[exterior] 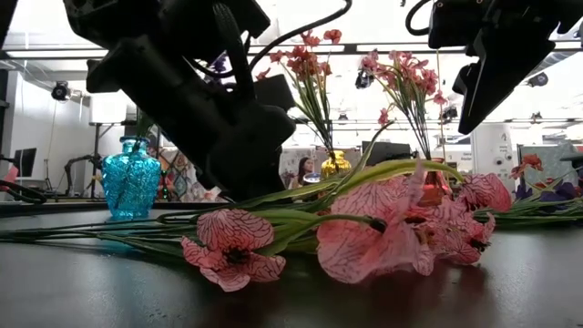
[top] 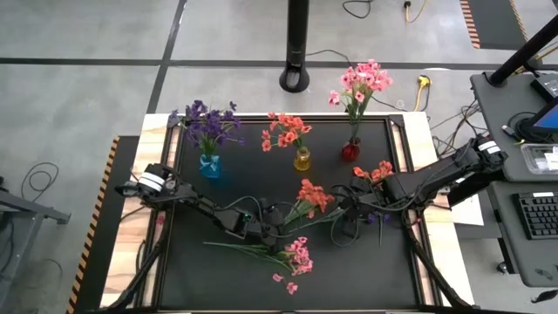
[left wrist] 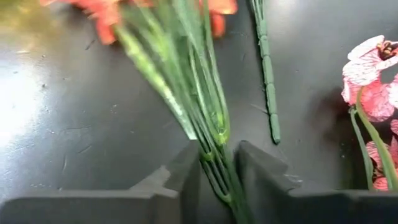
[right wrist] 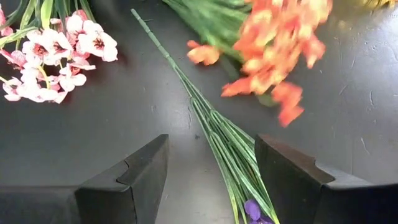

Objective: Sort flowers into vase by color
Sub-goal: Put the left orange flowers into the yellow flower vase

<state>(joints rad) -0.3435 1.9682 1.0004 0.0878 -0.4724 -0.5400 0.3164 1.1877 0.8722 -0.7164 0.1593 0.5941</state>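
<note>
An orange-red flower spray (top: 314, 196) lies on the black mat (top: 192, 270), its green stems running toward my left gripper (top: 261, 228), which is shut on them. A pink spray (top: 296, 253) lies nearer the front edge. My right gripper (top: 347, 216) hangs open above the stems of a purple spray (right wrist: 233, 162), its fingers to either side and clear of them. At the back stand a blue vase (top: 209, 166) with purple flowers, a yellow vase (top: 302, 160) with orange-red ones and a red vase (top: 350, 151) with pink ones. My left gripper pinches the bundled green stems (left wrist: 214, 158) of the orange-red spray between its two fingers, well below the blossoms. The fingers come slanting down from the table's left, and the stems run on ahead of them. The spray lies on the mat.
A loose ribbed stem (left wrist: 267, 81) lies beside the held bundle. Another orange-red spray (top: 375, 172) lies near the right arm. The mat's near left part shows bare. Beyond the table's far edge stands a dark pole base (top: 296, 78).
</note>
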